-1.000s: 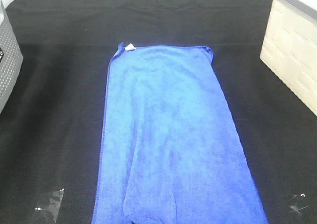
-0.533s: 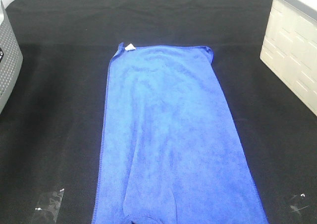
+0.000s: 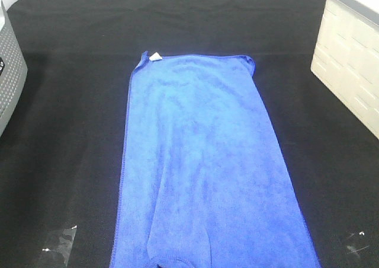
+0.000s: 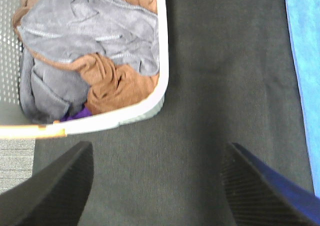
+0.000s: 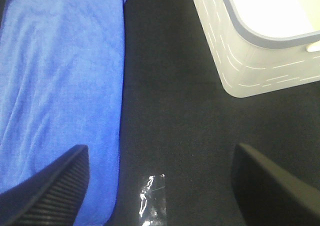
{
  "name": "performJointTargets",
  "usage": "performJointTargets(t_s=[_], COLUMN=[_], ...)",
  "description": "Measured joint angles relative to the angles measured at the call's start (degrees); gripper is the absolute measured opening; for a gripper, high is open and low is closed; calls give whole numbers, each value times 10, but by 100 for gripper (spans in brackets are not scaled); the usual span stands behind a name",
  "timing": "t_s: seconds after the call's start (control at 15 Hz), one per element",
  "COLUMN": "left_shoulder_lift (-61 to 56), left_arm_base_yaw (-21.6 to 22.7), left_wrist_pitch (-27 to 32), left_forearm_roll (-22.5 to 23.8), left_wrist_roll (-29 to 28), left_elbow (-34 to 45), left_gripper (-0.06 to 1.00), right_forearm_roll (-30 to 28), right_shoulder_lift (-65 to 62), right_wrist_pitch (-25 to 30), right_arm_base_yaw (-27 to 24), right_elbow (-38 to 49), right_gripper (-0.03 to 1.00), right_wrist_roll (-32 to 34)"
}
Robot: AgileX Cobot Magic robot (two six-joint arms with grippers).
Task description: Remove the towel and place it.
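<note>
royal-blue towel point(image 3: 204, 167) lies flat mid-worktop on the black cloth point(image 3: 71, 131), soft and limp, likely light; a far corner near the white tag point(image 3: 155, 56) suits pinching. left end effector point(image 4: 157, 186) and right end effector point(image 5: 160, 186) hang apart, empty. only wrist views show the grey basket's point(image 4: 161, 61) laundry and the white bin's point(image 5: 235, 61) bare inside.

The left gripper point(image 4: 157, 186) is being held with jaws spread wide, nothing between them; the right gripper point(image 5: 160, 186) is likewise being held spread and unloaded.

No legible text — tag seemingly blank
</note>
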Motion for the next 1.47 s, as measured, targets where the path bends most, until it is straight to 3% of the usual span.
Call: performJointTargets(t_s=[0.2,0.6,0.73,0.93,1.2,1.47], left_shoulder_lift=[-44,-60,-104,-209,-390,-568], left_arm_base_yaw=[0,0,0,0,0,0], left_wrist_pitch=[0,-1,-1,-25,-131,-122], left_forearm_roll=[-23,-25,-22,4,33,9], left_wrist_roll=[-1,-1,-2,-2,-2,-2], left_elbow=[56,98,161,239,356,414], left_gripper=[67,67,67,67,67,67], right_forearm_roll=[28,55,78,65,54,26], right_shoulder_lift=[-32,-32,-40,-95,-179,-289], right_wrist_pitch=[0,0,-1,-1,-20,-17], right_arm_base_yaw=[0,8,15,15,15,15], right_elbow=[17,69,92,116,158,197], right_gripper=[75,75,75,75,75,75], right_wrist_roll=[15,19,10,-17,-28,-46])
